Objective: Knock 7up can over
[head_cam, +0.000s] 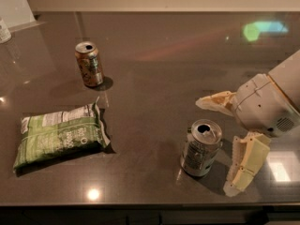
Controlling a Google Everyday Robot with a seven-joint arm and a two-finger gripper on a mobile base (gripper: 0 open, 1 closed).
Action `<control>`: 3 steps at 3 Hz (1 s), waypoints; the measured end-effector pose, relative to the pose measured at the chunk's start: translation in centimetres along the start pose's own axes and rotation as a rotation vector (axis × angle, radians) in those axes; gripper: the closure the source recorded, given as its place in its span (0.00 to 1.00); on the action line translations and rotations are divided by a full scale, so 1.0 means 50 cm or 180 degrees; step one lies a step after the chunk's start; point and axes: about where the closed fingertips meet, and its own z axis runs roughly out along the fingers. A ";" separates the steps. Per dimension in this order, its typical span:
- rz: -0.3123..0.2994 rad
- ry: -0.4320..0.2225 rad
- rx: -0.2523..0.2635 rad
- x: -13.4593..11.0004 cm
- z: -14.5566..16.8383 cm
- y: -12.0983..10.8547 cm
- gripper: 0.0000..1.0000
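Note:
The 7up can (200, 148), silver-grey with a shiny open top, stands upright on the dark table near the front right. My gripper (224, 142) is open just to the right of it. One cream finger (215, 101) reaches behind the can and the other (244, 164) lies at its right front side. The can stands beside the gap between the fingers, close to both.
An orange-brown can (89, 63) stands upright at the back left. A green chip bag (58, 135) lies flat at the front left. A white object (4, 31) is at the far left edge. The table's front edge (140, 205) runs close below the 7up can.

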 end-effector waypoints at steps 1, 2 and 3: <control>-0.0033 -0.0184 -0.0030 -0.023 0.026 -0.001 0.00; -0.0082 -0.0294 -0.0047 -0.044 0.039 -0.005 0.18; -0.0100 -0.0313 -0.0001 -0.042 0.034 -0.014 0.41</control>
